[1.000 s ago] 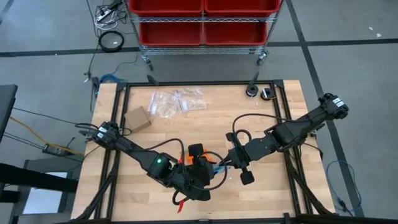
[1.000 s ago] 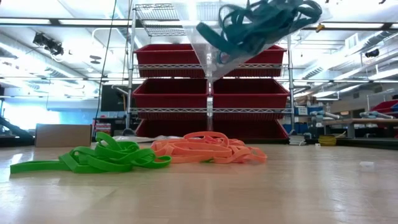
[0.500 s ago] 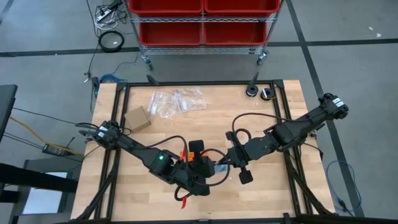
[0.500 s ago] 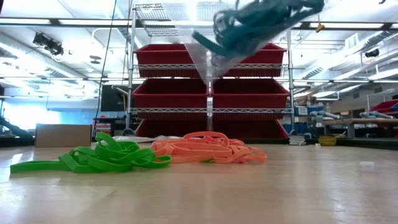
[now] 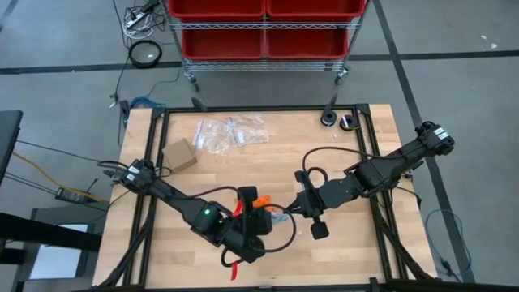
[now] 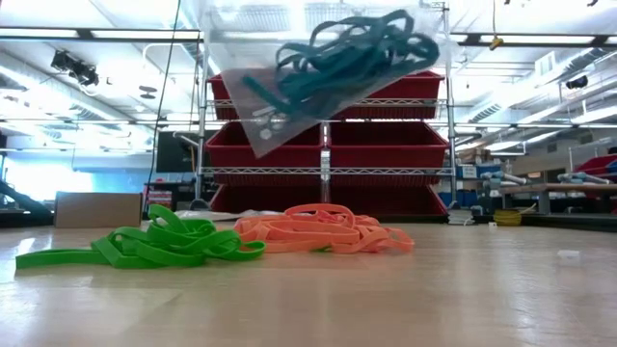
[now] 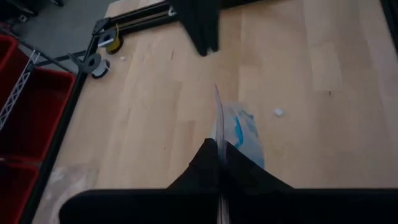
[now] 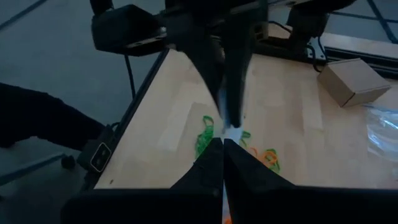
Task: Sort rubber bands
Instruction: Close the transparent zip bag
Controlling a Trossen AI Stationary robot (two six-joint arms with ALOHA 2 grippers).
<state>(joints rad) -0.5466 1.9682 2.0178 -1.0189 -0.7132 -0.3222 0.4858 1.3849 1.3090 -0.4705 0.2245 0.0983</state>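
A: Left gripper: how is it set?

B: Closed, with the edge of a clear bag pinched between the fingers. The bag is held up off the table, and the blue rubber bands are bunched inside it.

A: Right gripper?

B: Closed as well, fingers pressed on the same bag from the opposite side. Both grippers are met near the table's middle.

A: Count of things?

B: One held bag. Two piles are left on the wood, just beside each other: green rubber bands and orange rubber bands. Single loops cannot be counted. One small cardboard box and a heap of spare bags are seen farther back.
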